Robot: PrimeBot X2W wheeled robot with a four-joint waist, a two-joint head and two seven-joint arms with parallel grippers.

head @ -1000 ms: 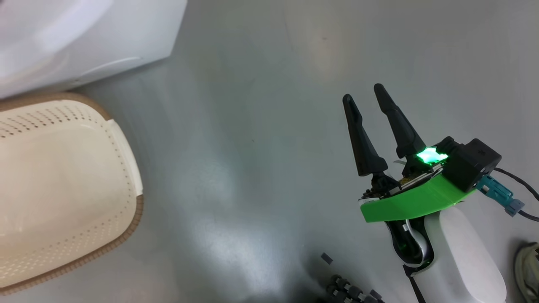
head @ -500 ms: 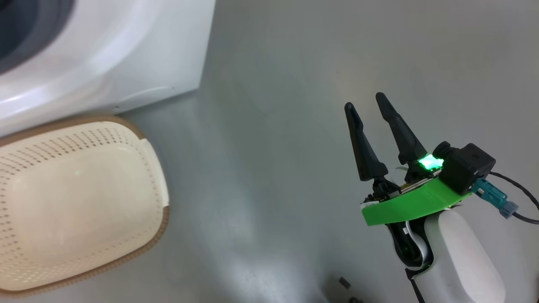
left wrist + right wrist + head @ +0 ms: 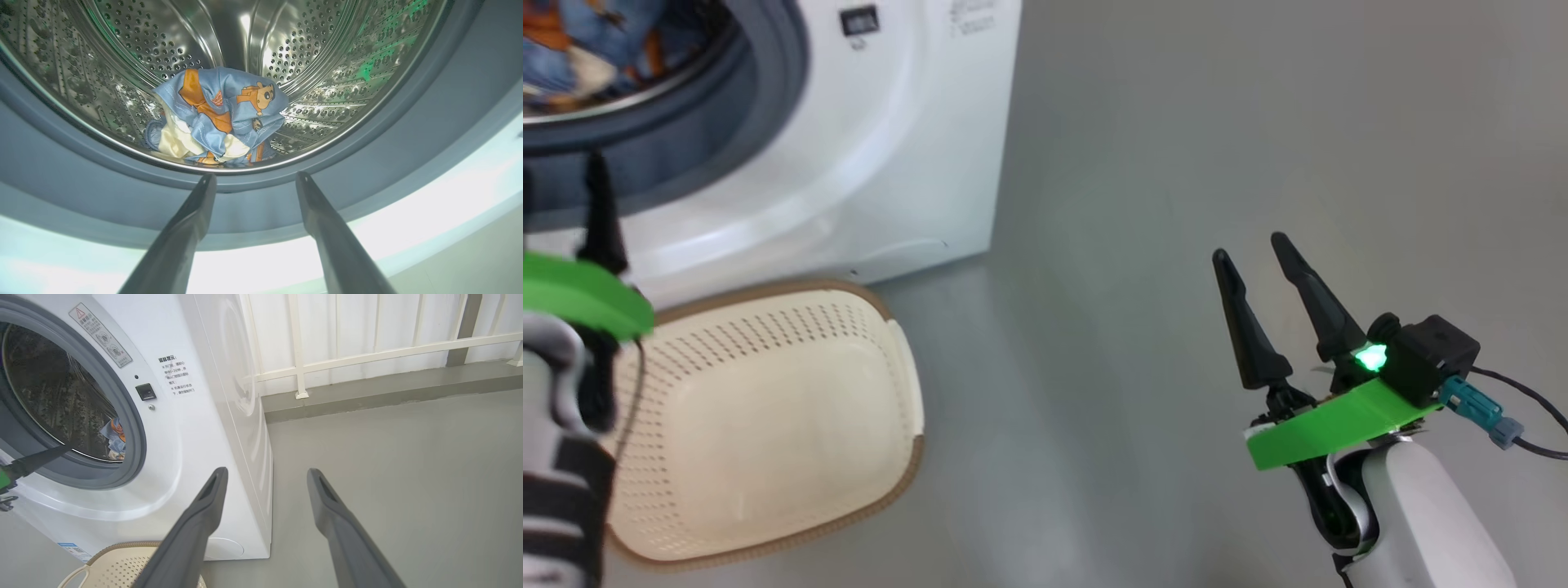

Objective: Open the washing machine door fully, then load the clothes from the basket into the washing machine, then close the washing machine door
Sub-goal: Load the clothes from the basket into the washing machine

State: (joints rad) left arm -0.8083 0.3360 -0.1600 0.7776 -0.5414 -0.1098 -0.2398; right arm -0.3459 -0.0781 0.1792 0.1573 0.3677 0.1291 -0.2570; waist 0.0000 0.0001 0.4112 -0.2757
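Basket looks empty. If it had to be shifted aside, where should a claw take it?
At the cream handle on the basket's right end, from above, straddling the wall. The rim there faces up beside bare floor, while the far side sits close to the washer. The open right claw is on that side.

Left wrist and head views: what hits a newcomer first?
The blue cartoon-print clothes heaped in the steel drum, straight ahead of the open left gripper. Then the cream basket, empty on the grey floor before the white washing machine, and the open right gripper with its bright green guard, lower right in the head view.
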